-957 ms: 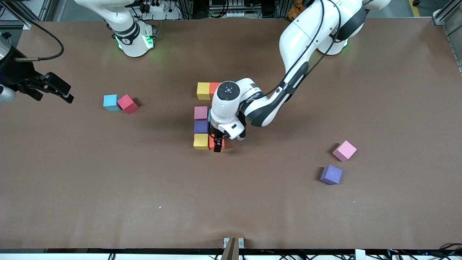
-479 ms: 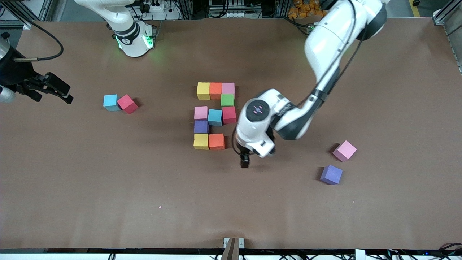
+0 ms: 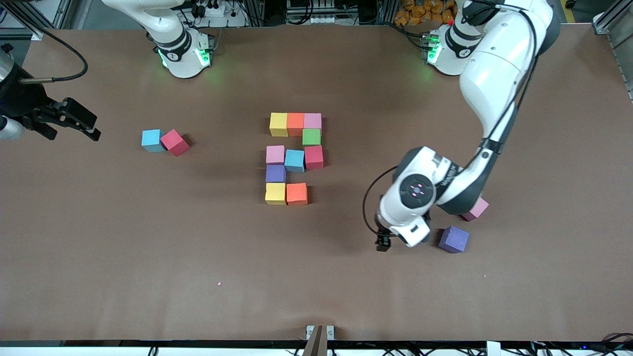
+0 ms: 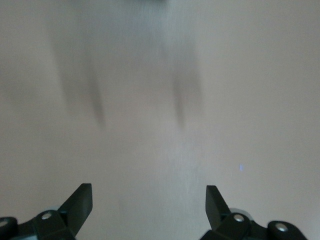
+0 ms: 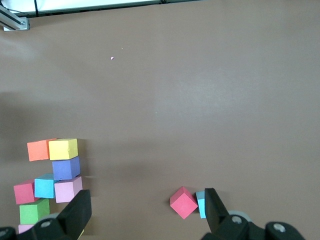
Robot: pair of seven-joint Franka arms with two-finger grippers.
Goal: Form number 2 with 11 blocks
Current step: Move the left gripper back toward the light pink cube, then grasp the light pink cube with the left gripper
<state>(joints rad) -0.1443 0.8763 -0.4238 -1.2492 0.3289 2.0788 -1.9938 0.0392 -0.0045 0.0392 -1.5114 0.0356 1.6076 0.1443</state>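
Ten blocks form part of the number 2 (image 3: 295, 157) at the table's middle: yellow, orange (image 3: 295, 123) and pink in the row farthest from the camera, then green (image 3: 311, 137), then pink, light blue, red, then purple (image 3: 275, 173), then yellow and orange (image 3: 296, 194). They also show in the right wrist view (image 5: 63, 149). My left gripper (image 3: 382, 243) (image 4: 149, 200) is open and empty over bare table, beside a loose purple block (image 3: 454, 239). A loose pink block (image 3: 477, 209) is partly hidden by the left arm. My right gripper (image 3: 81, 121) (image 5: 145, 210) is open and empty, waiting at the right arm's end.
A loose light blue block (image 3: 151, 140) (image 5: 200, 204) and a loose red block (image 3: 174, 142) (image 5: 183, 202) touch each other toward the right arm's end. A metal bracket (image 3: 319, 332) sits at the table edge nearest the camera.
My left gripper has left the orange block in the row nearest the camera and swung toward the left arm's end, to beside the loose purple block. The right arm has not moved.
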